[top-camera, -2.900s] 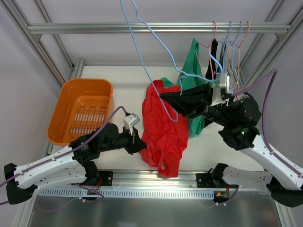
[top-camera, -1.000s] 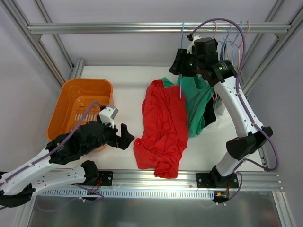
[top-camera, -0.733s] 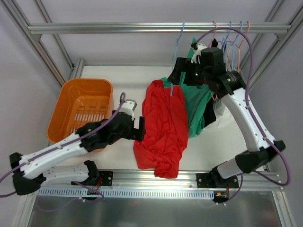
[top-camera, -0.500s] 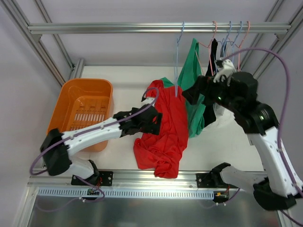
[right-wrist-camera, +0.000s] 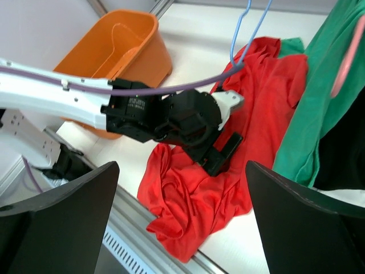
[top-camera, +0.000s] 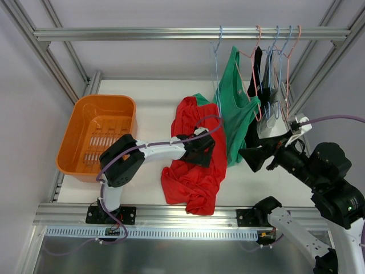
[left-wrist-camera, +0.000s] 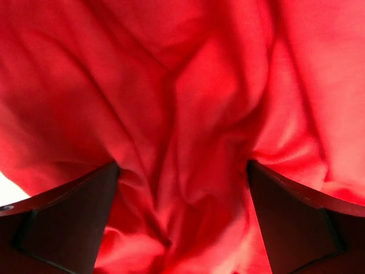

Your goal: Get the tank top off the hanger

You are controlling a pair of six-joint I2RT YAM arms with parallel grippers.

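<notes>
The red tank top (top-camera: pixel 191 171) lies crumpled on the white table, off any hanger. The bare blue hanger (top-camera: pixel 217 68) hangs from the top rail. My left gripper (top-camera: pixel 202 154) is stretched out low over the middle of the tank top (right-wrist-camera: pixel 191 197), open. In the left wrist view red cloth (left-wrist-camera: pixel 182 103) fills the frame between the spread fingers (left-wrist-camera: pixel 63 217). My right gripper (top-camera: pixel 255 159) hovers open and empty at the near right, apart from both the cloth and the blue hanger (right-wrist-camera: pixel 249 28). The right wrist view looks down on the left gripper (right-wrist-camera: pixel 219 149).
An orange basket (top-camera: pixel 97 134) stands at the left of the table. A green tank top (top-camera: pixel 235 108) on a pink hanger and several more hangers with dark garments (top-camera: pixel 268 74) hang from the rail (top-camera: pixel 142 34) at the right. The metal frame rail (top-camera: pixel 171 214) runs along the near edge.
My right gripper opened, left the blue hanger on the rail and drew back to the near right. My left arm reached right, out over the red tank top.
</notes>
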